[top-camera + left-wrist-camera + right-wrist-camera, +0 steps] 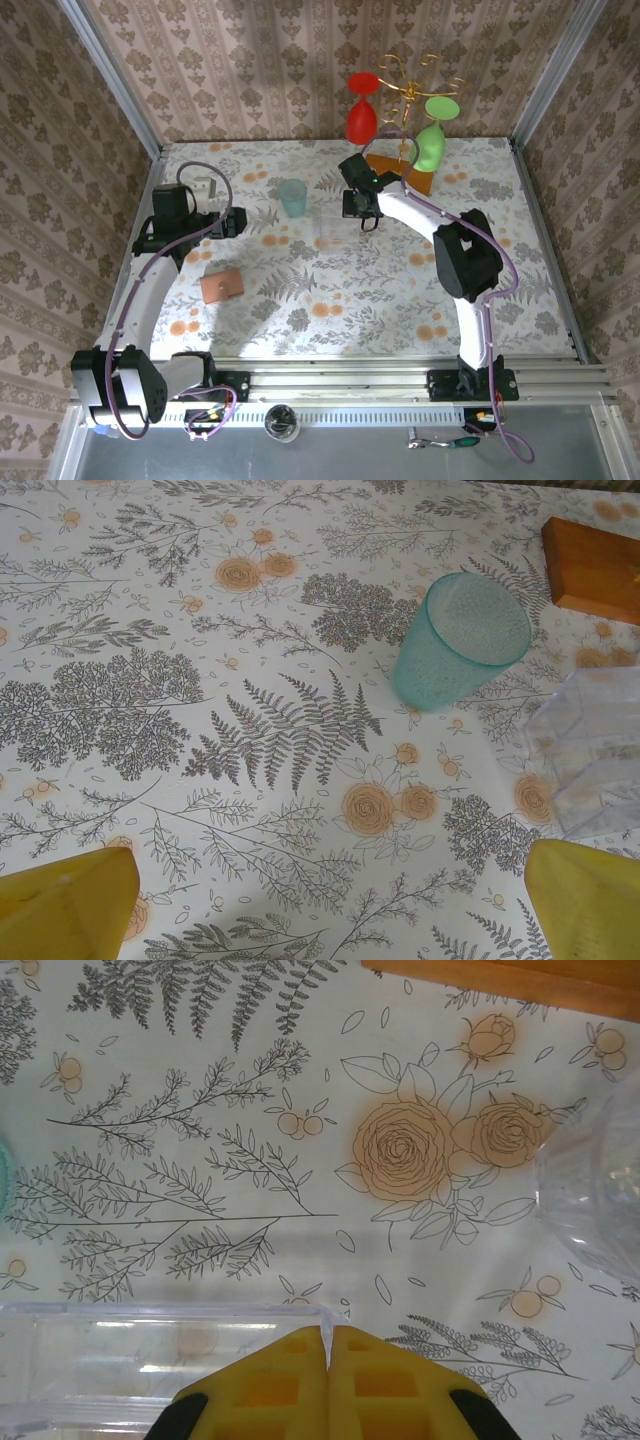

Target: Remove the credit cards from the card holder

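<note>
The table (330, 300) has a white cloth with grey ferns and orange roses on it. Three walls (250, 70) stand around it, left, far and right, all with brown flower wallpaper. Grey metal posts run up the far corners. A silver rail (340, 385) runs along the near edge, and my two arms are bolted to it.

The card holder (221, 286) lies flat on the near left part of the table. It is tan-orange and folded shut. It is well apart from both of my grippers.

My left gripper (325, 910) is over the far left of the table. Its yellow fingers (65, 905) are spread wide and hold nothing. Past them stands a teal tumbler (460, 640), upright on the cloth.

My right gripper (362, 210) is over the far middle of the table, to the right of the tumbler. Its yellow fingers (260, 1390) are pressed tight together. The edge of a clear plastic box (150, 1360) sits right at their tips, and I cannot tell if they pinch it.

At the far side stands a gold wire rack (405, 90) on an orange wooden base (410, 178). A red glass (361, 115) and a green glass (432, 140) hang on it upside down.
</note>
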